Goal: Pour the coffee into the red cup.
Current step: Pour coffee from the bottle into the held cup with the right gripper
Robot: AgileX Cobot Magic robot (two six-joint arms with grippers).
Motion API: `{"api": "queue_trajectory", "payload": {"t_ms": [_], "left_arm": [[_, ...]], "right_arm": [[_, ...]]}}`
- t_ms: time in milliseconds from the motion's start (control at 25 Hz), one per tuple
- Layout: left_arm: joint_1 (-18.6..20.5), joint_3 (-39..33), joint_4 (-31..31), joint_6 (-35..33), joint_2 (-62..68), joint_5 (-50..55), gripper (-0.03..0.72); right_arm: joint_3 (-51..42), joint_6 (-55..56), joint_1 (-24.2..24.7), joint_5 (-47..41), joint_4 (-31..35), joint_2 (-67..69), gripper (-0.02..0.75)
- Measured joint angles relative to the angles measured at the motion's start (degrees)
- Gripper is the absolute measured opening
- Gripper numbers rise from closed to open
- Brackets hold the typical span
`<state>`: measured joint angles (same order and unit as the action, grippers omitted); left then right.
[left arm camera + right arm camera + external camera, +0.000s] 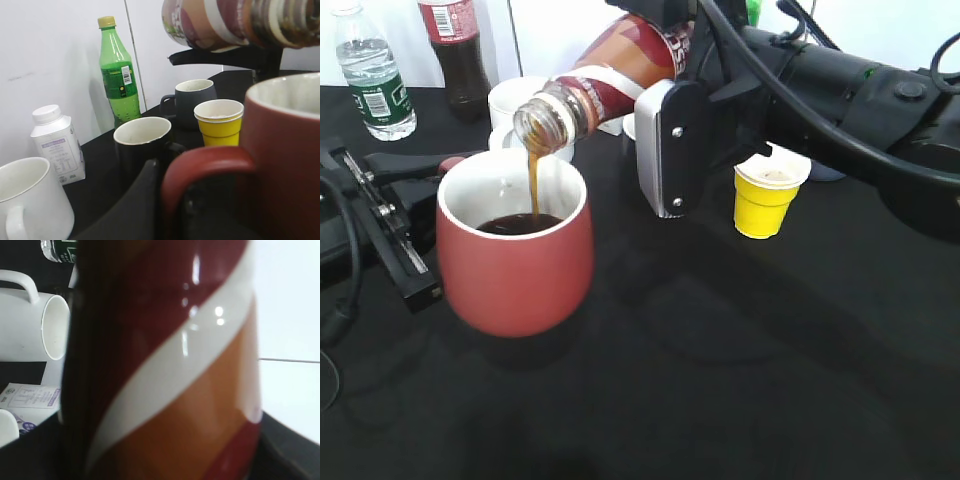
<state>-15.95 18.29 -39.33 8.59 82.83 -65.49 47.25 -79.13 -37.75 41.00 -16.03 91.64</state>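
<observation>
A red cup (515,260) with a white inside is held well above the black table, with dark coffee in it. My left gripper (425,200) is shut on its handle (200,165). My right gripper (665,140) is shut on a coffee bottle (605,75) with a red, white and orange label, tilted mouth down over the cup. A thin brown stream (534,180) runs from the bottle mouth into the cup. The bottle label fills the right wrist view (165,365), and the bottle shows at the top of the left wrist view (240,22).
A yellow paper cup (767,200) stands right of the bottle. White mugs (515,100), a water bottle (375,75) and a cola bottle (455,50) stand behind. The left wrist view shows a green bottle (119,75), black mug (142,147), grey mug (192,100) and milk carton (55,142).
</observation>
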Motion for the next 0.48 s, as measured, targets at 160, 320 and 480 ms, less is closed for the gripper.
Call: {"api": "queue_trajectory", "payload": {"t_ms": [160, 320, 480], "left_arm": [[0.0, 0.0, -0.1, 0.0, 0.0, 0.0, 0.048], [0.0, 0.0, -0.1, 0.0, 0.0, 0.0, 0.048], [0.0, 0.0, 0.0, 0.0, 0.0, 0.1, 0.048]], "right_arm": [[0.0, -0.1, 0.0, 0.1, 0.0, 0.0, 0.529], [0.0, 3.2, 0.0, 0.1, 0.0, 0.0, 0.529], [0.0, 7.9, 0.0, 0.1, 0.0, 0.0, 0.529]]}}
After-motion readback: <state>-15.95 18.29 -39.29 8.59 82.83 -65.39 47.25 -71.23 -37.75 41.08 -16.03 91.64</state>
